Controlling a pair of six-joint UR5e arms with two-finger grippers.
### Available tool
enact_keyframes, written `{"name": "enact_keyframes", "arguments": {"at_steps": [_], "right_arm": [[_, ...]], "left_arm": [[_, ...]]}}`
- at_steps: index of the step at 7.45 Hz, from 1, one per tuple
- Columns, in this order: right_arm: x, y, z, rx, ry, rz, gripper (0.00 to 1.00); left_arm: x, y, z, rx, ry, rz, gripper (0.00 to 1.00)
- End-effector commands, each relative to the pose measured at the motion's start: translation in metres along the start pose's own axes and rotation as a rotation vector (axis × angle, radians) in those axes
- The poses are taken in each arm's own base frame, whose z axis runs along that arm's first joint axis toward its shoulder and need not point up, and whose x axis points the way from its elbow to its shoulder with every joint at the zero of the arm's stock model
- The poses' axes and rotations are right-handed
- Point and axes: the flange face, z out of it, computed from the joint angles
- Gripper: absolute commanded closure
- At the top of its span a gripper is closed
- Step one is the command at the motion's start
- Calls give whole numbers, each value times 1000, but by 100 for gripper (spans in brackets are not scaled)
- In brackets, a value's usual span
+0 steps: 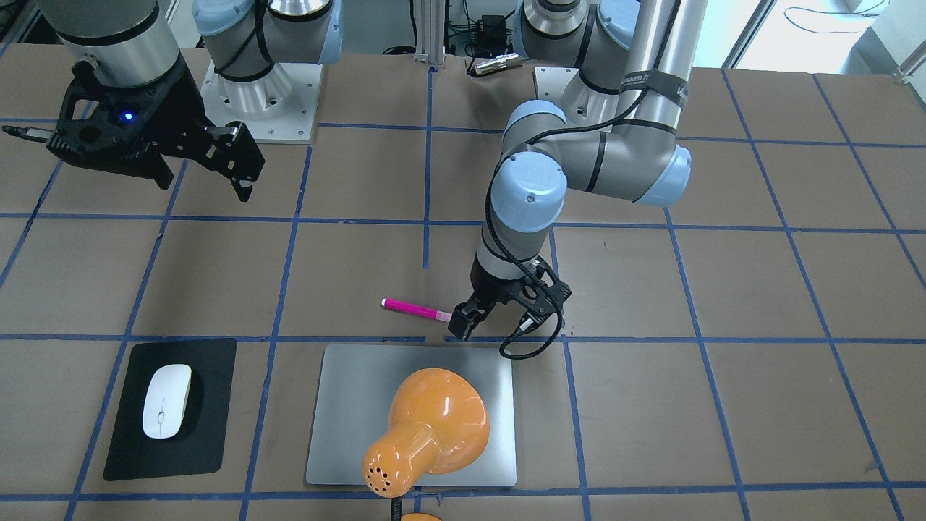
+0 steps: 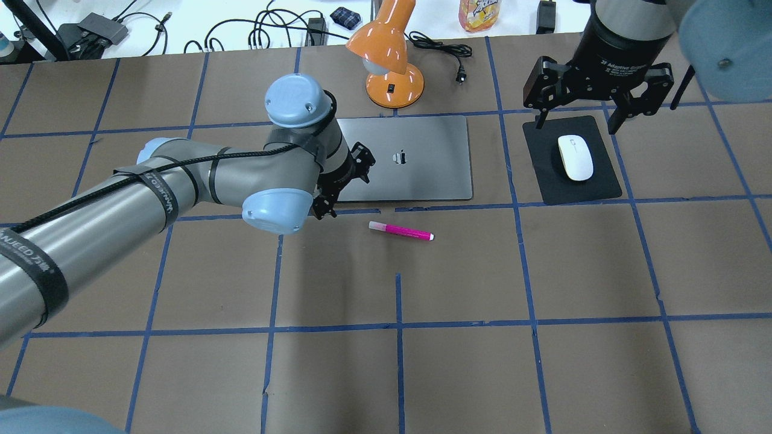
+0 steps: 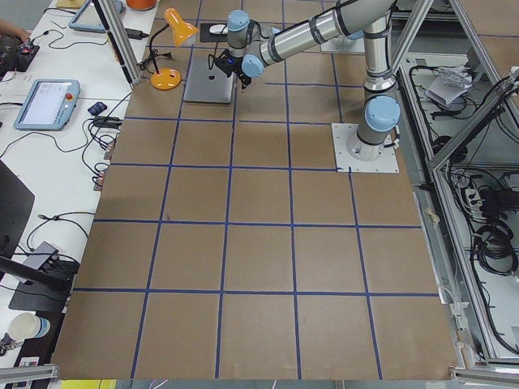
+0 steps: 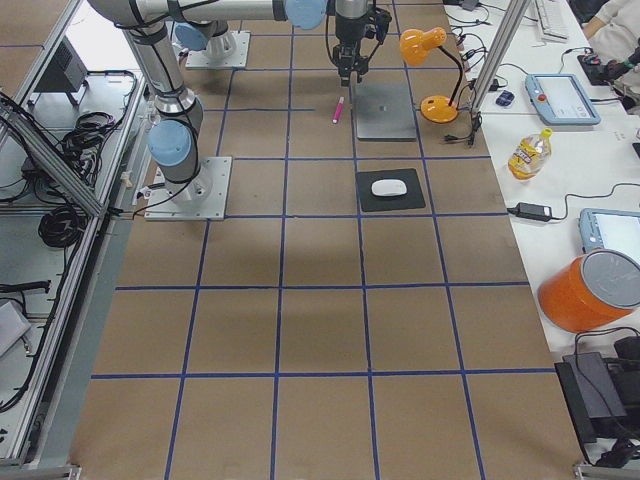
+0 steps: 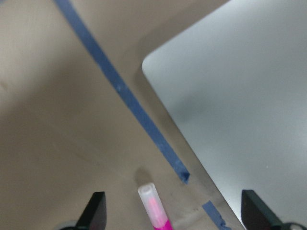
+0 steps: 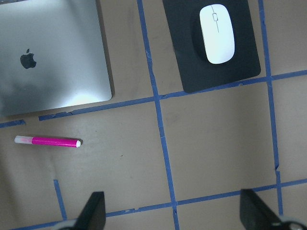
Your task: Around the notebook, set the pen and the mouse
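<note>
The magenta pen (image 2: 401, 231) lies flat on the brown table just in front of the silver notebook (image 2: 422, 175), and shows too in the front view (image 1: 416, 310). My left gripper (image 1: 498, 325) hovers open at the pen's pale end near the notebook's corner. In the left wrist view that pale end (image 5: 148, 192) sits low between the spread fingertips (image 5: 96, 213), untouched. The white mouse (image 2: 575, 157) rests on a black mat (image 2: 594, 187) to the notebook's right. Above it, my right gripper (image 2: 579, 120) hangs open and empty.
An orange desk lamp (image 2: 389, 60) stands just behind the notebook, and its head hangs over the notebook in the front view (image 1: 434, 427). Cables and a bottle (image 2: 479, 13) lie on the white bench beyond the table's far edge. Blue tape lines grid the table.
</note>
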Motion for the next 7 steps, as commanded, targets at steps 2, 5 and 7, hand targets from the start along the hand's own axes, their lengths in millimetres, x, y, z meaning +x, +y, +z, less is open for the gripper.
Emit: {"name": "enact_keyframes", "arguments": {"at_steps": [2, 5, 7], "right_arm": [[0, -1, -2, 10, 3, -10, 0], [-2, -14, -3, -14, 3, -66, 0], [-2, -12, -4, -28, 3, -64, 0]], "left_arm": [[-36, -76, -90, -65, -67, 319, 0], [-97, -126, -153, -103, -119, 557, 0], [-127, -116, -190, -132, -123, 641, 0]]}}
